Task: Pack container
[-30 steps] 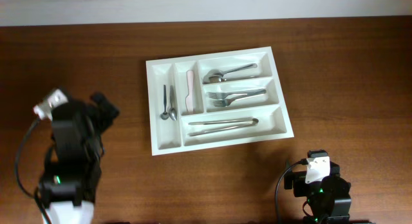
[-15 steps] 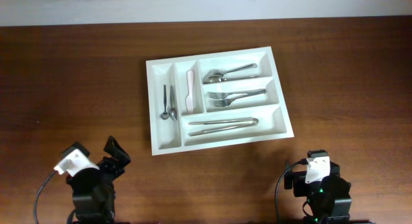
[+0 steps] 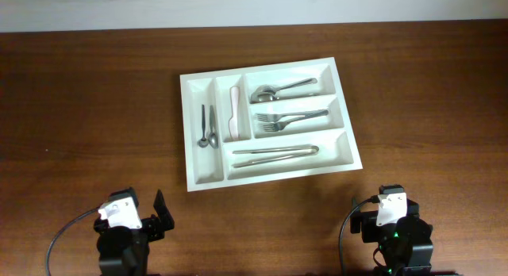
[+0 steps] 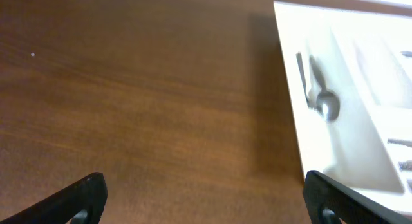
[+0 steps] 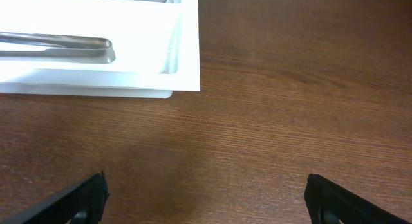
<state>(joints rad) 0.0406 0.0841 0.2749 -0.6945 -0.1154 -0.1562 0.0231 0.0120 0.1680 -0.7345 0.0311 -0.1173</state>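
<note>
Both grippers stand spread as wide as they go and hold nothing. The left gripper [image 4: 206, 199] shows its two black, blunt fingertips [image 4: 87, 193] at the lower corners of its wrist view, over bare wood. The right gripper [image 5: 206, 199] is posed the same way near the tray's corner.

The table [image 3: 79, 109] is dark brown wood with a fine, straight grain and a faint sheen. The container [image 3: 202, 171] lies flat on it toward the far middle, slightly askew and well apart from both arms. It is a white, smooth moulded plastic rectangle with rounded inner corners and thin raised dividers.

In the nearest long compartment lie long steel utensils [image 3: 274, 153], slim and polished; their exact kind cannot be told. The middle long compartment holds forks [image 3: 290, 117] of shiny metal, tines to the left. The farthest holds spoons [image 3: 282, 90] with oval bowls. The inner upright slot holds a pale knife [image 3: 235, 113], flat and matte. The outer slot holds small spoons [image 3: 208, 127], thin-stemmed and grey.
</note>
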